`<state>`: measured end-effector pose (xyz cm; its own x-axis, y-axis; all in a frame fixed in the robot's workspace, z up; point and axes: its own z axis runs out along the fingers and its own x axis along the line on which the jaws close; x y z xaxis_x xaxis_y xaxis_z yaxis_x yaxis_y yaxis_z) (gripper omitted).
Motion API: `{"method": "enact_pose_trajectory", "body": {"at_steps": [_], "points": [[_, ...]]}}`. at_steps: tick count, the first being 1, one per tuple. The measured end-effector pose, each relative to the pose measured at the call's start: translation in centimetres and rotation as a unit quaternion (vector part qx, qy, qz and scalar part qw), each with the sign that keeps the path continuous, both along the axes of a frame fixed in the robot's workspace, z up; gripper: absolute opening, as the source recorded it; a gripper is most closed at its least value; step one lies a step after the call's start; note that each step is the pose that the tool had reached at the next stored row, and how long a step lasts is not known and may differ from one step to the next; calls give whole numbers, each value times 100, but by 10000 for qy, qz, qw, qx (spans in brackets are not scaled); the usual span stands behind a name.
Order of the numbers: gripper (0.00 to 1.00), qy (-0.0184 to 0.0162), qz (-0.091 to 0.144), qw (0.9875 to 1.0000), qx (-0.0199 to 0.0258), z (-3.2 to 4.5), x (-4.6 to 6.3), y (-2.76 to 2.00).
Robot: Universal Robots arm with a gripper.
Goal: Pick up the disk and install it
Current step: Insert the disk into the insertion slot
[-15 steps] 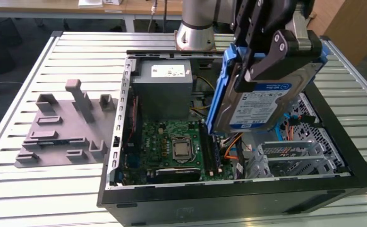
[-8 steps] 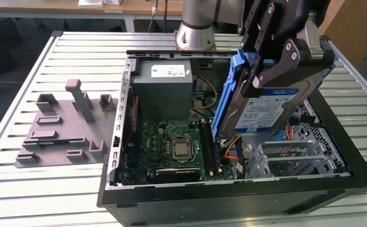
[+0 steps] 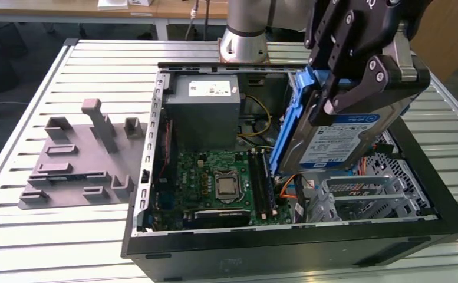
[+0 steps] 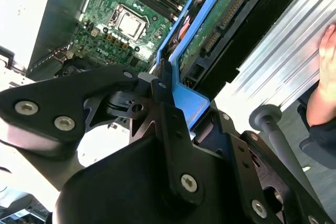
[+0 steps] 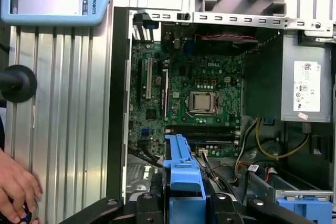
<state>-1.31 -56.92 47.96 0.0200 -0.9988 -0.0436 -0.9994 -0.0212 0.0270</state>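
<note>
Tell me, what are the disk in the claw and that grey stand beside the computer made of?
The disk: silver body looks like bare metal, with a dull sheen; its blue frame looks like glossy moulded plastic. The grey stand: probably matte plastic, uniform colour, no shine.

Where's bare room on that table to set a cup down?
Bare slats of the table around the grey plate, at the exterior view's left. The computer case is crowded: the tool holds the disk at its opening.

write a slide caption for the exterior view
The gripper holds the disk, steeply tilted, over the open computer case on the slatted table.
</note>
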Motion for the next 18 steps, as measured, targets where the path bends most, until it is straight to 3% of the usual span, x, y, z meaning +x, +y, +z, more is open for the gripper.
{"method": "enact_pose_trajectory", "body": {"at_steps": [7, 18], "points": [[37, 0, 0, 10000, -29, -27, 60, -19], [37, 0, 0, 10000, -30, -115, 233, -127]]}}
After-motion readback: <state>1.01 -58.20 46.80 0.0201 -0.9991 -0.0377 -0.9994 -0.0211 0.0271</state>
